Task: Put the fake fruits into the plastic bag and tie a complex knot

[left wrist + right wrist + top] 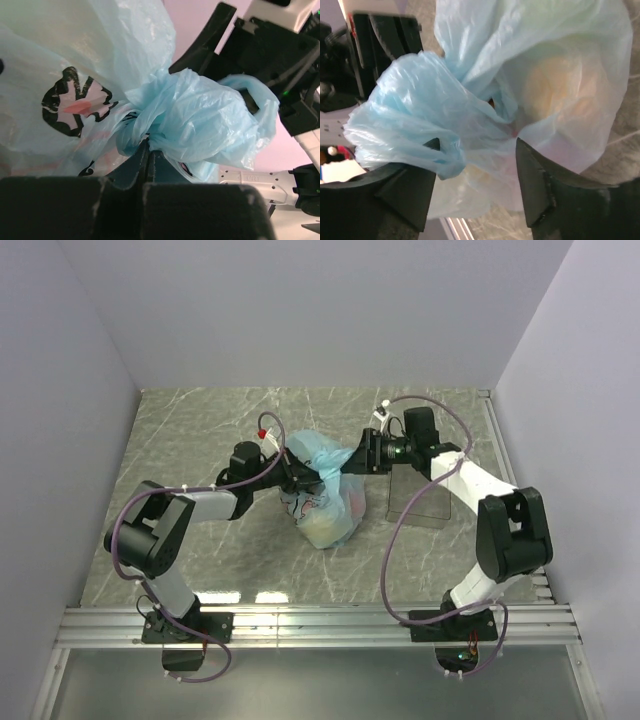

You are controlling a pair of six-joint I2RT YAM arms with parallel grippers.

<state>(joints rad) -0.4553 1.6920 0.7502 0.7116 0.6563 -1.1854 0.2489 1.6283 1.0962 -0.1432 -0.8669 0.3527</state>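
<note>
Jaws: left gripper (147, 152) clamped on the plastic bag (325, 510), right gripper (477, 145) gaping; fake fruits (555, 95) inside, knot seemingly unfinished.

The fake fruits (555, 95) — only blurred tints through the plastic bag (530, 55).

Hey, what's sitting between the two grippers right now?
The bunched top of the bag runs from the left gripper to the right gripper. The top view shows it best, and both wrist views show it too.
</note>
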